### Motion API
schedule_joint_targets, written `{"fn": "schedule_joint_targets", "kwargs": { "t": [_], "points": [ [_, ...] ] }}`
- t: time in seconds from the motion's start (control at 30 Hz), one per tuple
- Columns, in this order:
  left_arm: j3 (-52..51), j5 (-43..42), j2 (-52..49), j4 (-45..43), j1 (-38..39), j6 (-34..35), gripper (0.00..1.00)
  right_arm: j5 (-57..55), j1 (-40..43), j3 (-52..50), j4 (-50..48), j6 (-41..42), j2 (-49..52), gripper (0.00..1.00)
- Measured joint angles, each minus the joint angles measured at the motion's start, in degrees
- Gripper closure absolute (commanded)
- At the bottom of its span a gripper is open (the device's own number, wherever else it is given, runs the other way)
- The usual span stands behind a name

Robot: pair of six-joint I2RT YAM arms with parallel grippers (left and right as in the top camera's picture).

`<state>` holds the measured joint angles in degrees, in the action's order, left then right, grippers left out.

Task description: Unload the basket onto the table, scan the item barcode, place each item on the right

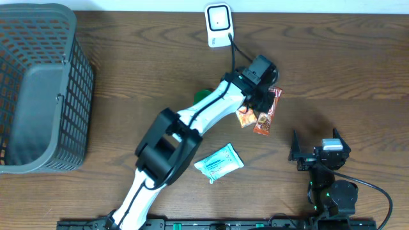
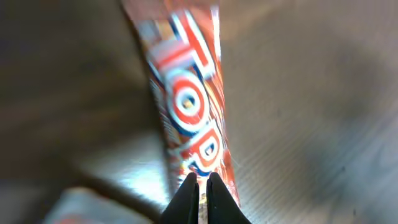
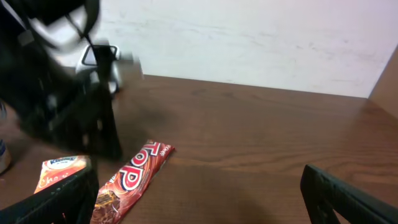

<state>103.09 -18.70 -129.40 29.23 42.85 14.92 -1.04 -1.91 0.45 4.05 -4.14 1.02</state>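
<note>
The item, a red "TOP" chocolate bar (image 1: pixel 265 118) (image 2: pixel 186 106) (image 3: pixel 130 177), sits just right of table centre. My left gripper (image 1: pixel 263 97) (image 2: pixel 202 180) is shut, its black fingertips empty above the bar. In the left wrist view the bar looks blurred and stretches away from the tips. The white barcode scanner (image 1: pixel 218 22) (image 3: pixel 102 59) stands at the back edge, the left arm's own cable looping near it. At the front right, my right gripper (image 1: pixel 316 145) (image 3: pixel 202 199) is open wide over bare wood, with nothing between its fingers.
An orange snack packet (image 1: pixel 246 117) (image 3: pixel 62 171) lies just left of the bar. A mint-green packet (image 1: pixel 218 163) lies nearer the front, and something green (image 1: pixel 201 94) peeks out beside the left arm. A grey mesh basket (image 1: pixel 38 89) fills the far left.
</note>
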Motion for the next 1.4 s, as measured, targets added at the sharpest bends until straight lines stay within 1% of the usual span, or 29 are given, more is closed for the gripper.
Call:
{"fn": "schedule_joint_targets", "kwargs": {
  "t": [0.13, 0.33, 0.57, 0.7, 0.83, 0.9, 0.93, 1.0, 1.07, 1.3, 1.4],
  "points": [
    [0.04, 4.37, 2.05, -1.09, 0.0, -0.42, 0.93, 0.02, 0.0, 0.0, 0.02, 0.0, 0.0, 0.01],
    [0.04, 6.8, -0.13, -1.53, 0.35, -0.79, 0.92, 0.0, 0.0, 0.0, 0.0, 0.0, 0.0, 0.01],
    [0.02, 5.22, -4.42, -1.42, 1.38, -1.14, 0.92, 0.0, 0.0, 0.0, 0.02, 0.02, 0.0, 0.01],
    [0.02, 4.98, -4.44, -1.25, 1.46, -3.56, 0.93, 0.0, 0.0, 0.0, 0.0, 0.0, 0.0, 0.01],
    [0.13, 9.31, -4.17, 3.52, 1.16, -7.23, 0.93, 0.0, 0.0, 0.0, 0.0, 0.0, 0.0, 0.01],
    [1.09, 13.99, -3.02, 7.67, 0.55, -10.14, 0.92, 0.0, 0.0, 0.0, 0.0, 0.02, 0.0, 0.01],
    [1.4, 15.1, -2.62, 8.11, 0.31, -10.71, 0.93, 0.0, 0.0, 0.0, 0.0, 0.02, 0.0, 0.01],
    [2.99, 20.0, 0.17, 9.4, -0.66, -13.68, 0.93, 0.0, 0.0, 0.0, 0.0, 0.02, 0.0, 0.01],
    [4.55, 23.47, 4.09, 8.87, -1.6, -16.41, 0.92, 0.0, 0.0, 0.0, 0.0, 0.02, 0.0, 0.01],
    [10.56, 31.78, 26.18, 1.86, -4.76, -26.95, 0.93, 0.0, 0.0, 0.0, 0.02, 0.02, 0.0, 0.01],
    [11.63, 35.21, 34.8, 0.98, -6.51, -32.13, 0.93, 0.0, 0.0, 0.0, 0.0, 0.04, 0.0, 0.01]
  ]
}}
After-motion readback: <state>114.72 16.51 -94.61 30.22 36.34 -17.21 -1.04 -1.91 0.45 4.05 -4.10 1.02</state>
